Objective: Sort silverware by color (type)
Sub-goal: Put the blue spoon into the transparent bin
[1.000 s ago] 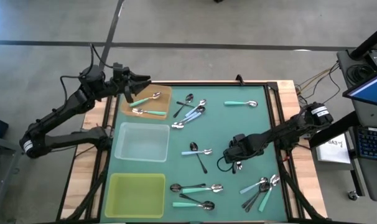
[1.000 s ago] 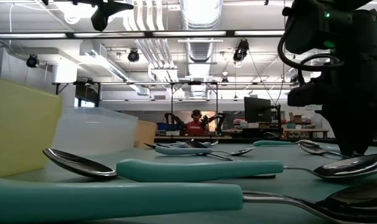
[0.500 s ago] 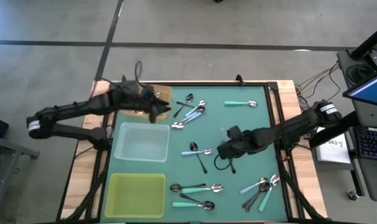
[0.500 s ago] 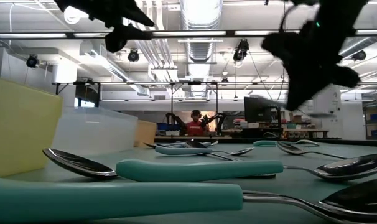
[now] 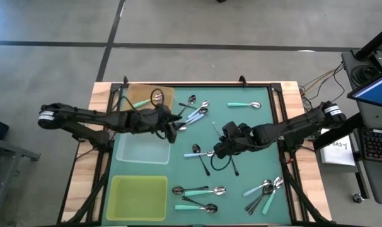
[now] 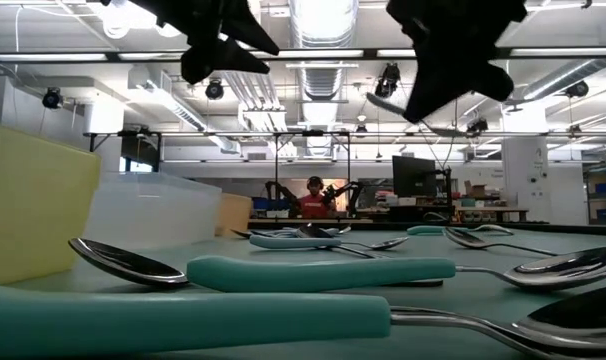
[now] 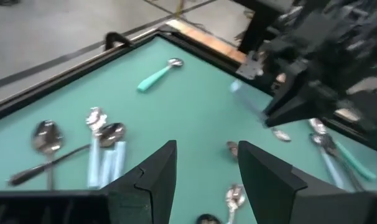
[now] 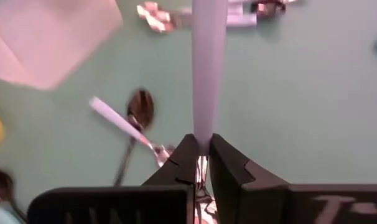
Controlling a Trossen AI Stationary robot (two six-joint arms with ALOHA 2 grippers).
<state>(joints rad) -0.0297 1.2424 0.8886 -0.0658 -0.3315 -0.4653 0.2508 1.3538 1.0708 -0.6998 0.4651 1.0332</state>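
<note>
- A pale blue spoon (image 8: 208,68) is clamped by the handle in the right gripper (image 8: 201,163), jaws clenched on it; the long axis runs straight out ahead of the fingers. The bowl end cannot be made out.
- The right gripper (image 5: 221,146) is held above mat centre, over a pale-blue spoon and a black spoon (image 5: 202,158) lying crossed on the mat.
- The left gripper (image 5: 173,131) is seen at the far right corner of the clear tray (image 5: 131,149), fingers (image 7: 152,176) spread apart, nothing between them.
- The rest of the silverware is scattered flat on the green mat (image 5: 254,123): thin matte handles in mint-teal, pale blue and black, shiny metal bowls.
- Far side: a cluster of pale blue and black spoons (image 5: 194,111), axes roughly diagonal; a lone mint-teal spoon (image 5: 243,104) lying left-right.
- Near side: two mint-teal spoons (image 5: 197,197) lying left-right, stacked with black ones; a fanned group (image 5: 265,191) at near right, all pointing diagonally.
- Trays along the left: brown tray (image 5: 142,97) at the far end with one spoon bowl (image 5: 157,96) visible in it, clear plastic tray in the middle, yellow-green tray (image 5: 138,197) nearest. All shallow, square, rounded corners.
- The brown tray is partly covered by the left arm.
- Low view: mint-teal handles (image 6: 318,271) lie across the foreground; a person in red (image 6: 313,203) is seen far back in the room.
</note>
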